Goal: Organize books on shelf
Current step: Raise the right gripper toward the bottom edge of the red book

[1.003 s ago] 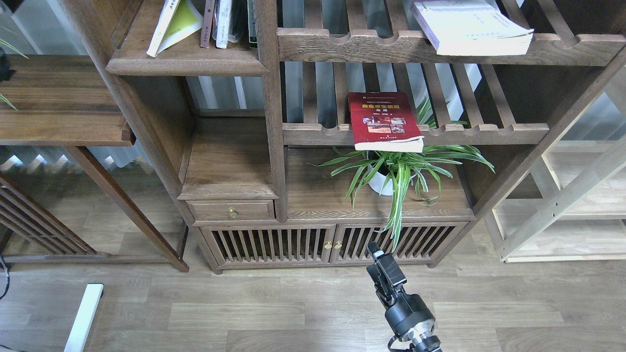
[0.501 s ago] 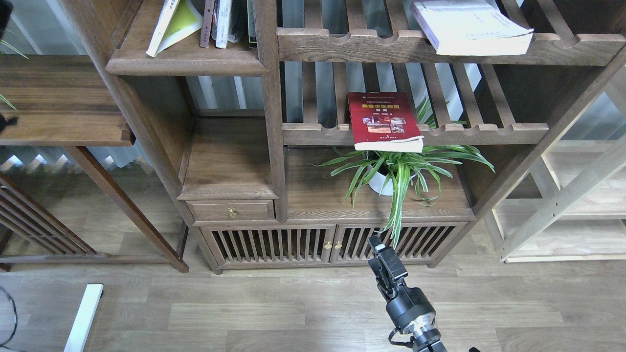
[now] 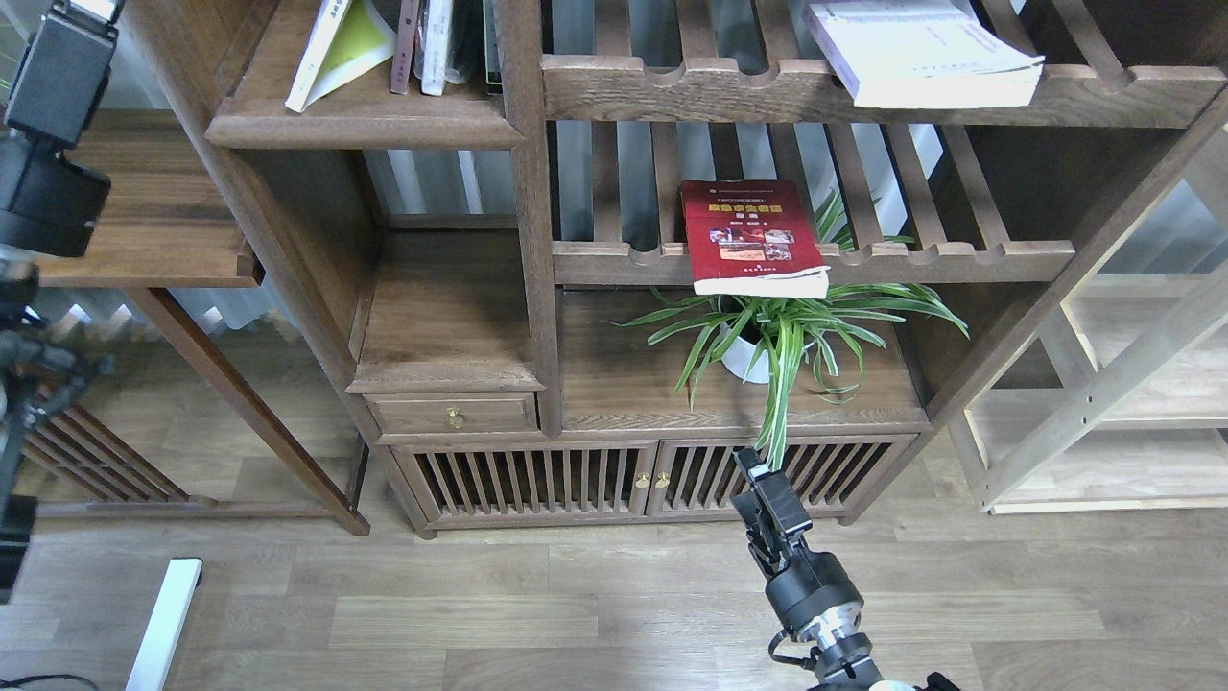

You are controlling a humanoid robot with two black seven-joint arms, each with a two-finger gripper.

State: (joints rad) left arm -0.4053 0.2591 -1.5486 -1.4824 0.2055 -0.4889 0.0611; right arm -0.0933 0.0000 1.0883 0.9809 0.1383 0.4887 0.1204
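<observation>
Left gripper [image 3: 59,58] now lowered into view at the top-left edge, only its dark tips showing there a second ago; dark and seen lengthwise, only one finger distinguishable, so open or closed cannot be told. Right gripper [image 3: 767,494] edged slightly up and right, low before the slatted cabinet doors [image 3: 537,480], holding nothing; finger gap likewise unreadable.

Dark red book [image 3: 753,238] lying flat on the middle slatted shelf [image 3: 950,259], front edge overhanging above the spider plant [image 3: 782,331]. Lavender-white book [image 3: 921,53] flat on the upper slatted shelf [image 3: 691,91]. Yellow-green book [image 3: 341,48] leaning on the solid moulded shelf [image 3: 360,120], beside thin upright books [image 3: 432,43].

Probably the left arm's opening reach toward that solid shelf; no book grasped yet, sorting barely begun.
</observation>
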